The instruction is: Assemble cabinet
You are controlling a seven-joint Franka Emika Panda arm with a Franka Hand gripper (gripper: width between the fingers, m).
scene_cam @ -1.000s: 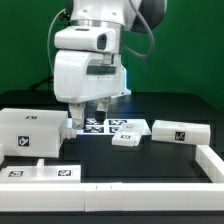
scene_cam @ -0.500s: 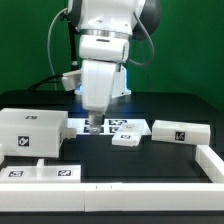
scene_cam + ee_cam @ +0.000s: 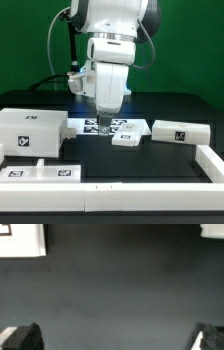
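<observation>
The cabinet lies in loose white tagged parts. Its open box body (image 3: 30, 130) stands at the exterior view's left, with a flat panel (image 3: 40, 172) in front of it. A small block (image 3: 127, 140) and a longer block (image 3: 178, 132) lie right of centre. My gripper (image 3: 102, 118) hangs over the middle, pointing down just in front of the marker board (image 3: 112, 126). In the wrist view my gripper (image 3: 115, 339) is open, and only bare black table shows between the fingertips (image 3: 20, 336). It touches no part. A white corner (image 3: 20, 240) shows at one edge; which piece it is I cannot tell.
A raised white rail (image 3: 215, 162) runs along the table's front and the exterior view's right side. The arm's big white housing (image 3: 110, 60) hides the table behind the marker board. Black table (image 3: 150, 165) lies between the blocks and the front rail.
The wrist has turned, so the hand now shows its narrow side, and it has shifted toward the exterior view's right. The jaws stayed open and no part moved.
</observation>
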